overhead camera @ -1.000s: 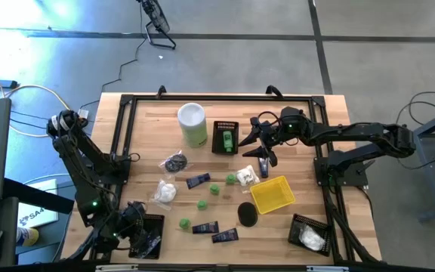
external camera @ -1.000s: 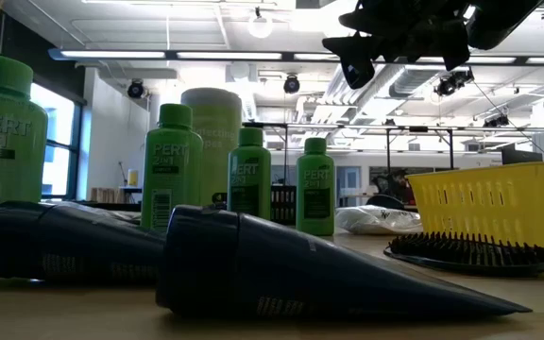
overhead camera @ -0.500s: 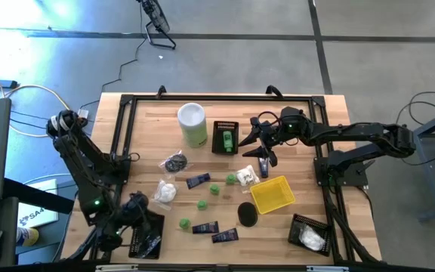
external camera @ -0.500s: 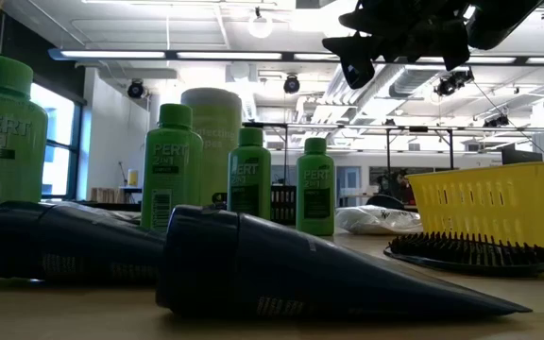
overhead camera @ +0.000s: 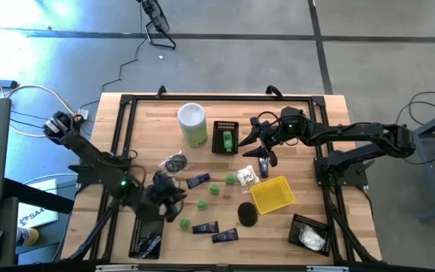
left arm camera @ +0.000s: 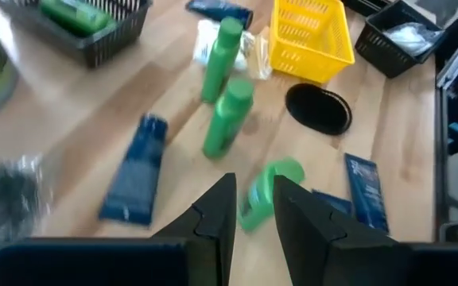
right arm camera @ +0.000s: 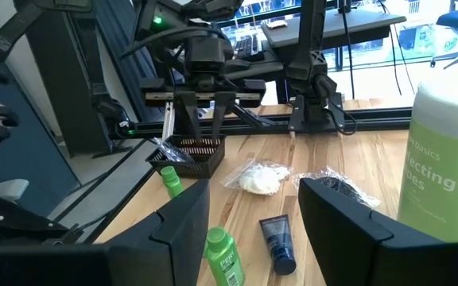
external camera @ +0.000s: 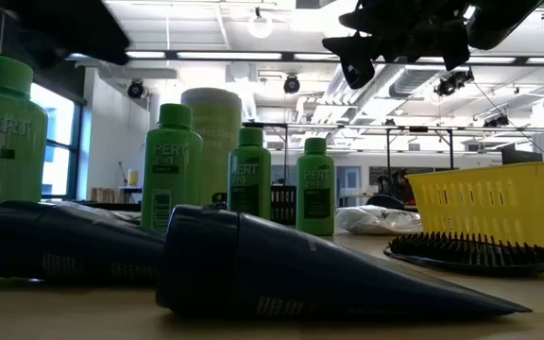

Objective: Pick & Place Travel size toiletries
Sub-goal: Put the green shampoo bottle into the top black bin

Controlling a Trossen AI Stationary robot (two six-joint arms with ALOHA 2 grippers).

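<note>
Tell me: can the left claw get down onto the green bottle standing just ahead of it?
Probably yes. The left claw hovers empty above the upright green bottle, nothing between them; navy tubes lie off to the sides.

A wooden table [overhead camera: 149, 113] carries everything. The yellow basket [overhead camera: 272, 194] is the landmark: a dark round piece [overhead camera: 248, 214] just beside it, green bottles [overhead camera: 216, 189] and navy tubes [overhead camera: 198, 180] beyond, a white canister [overhead camera: 192, 124] farther off, what looks like a white packet [overhead camera: 246, 177] adjacent.
</note>
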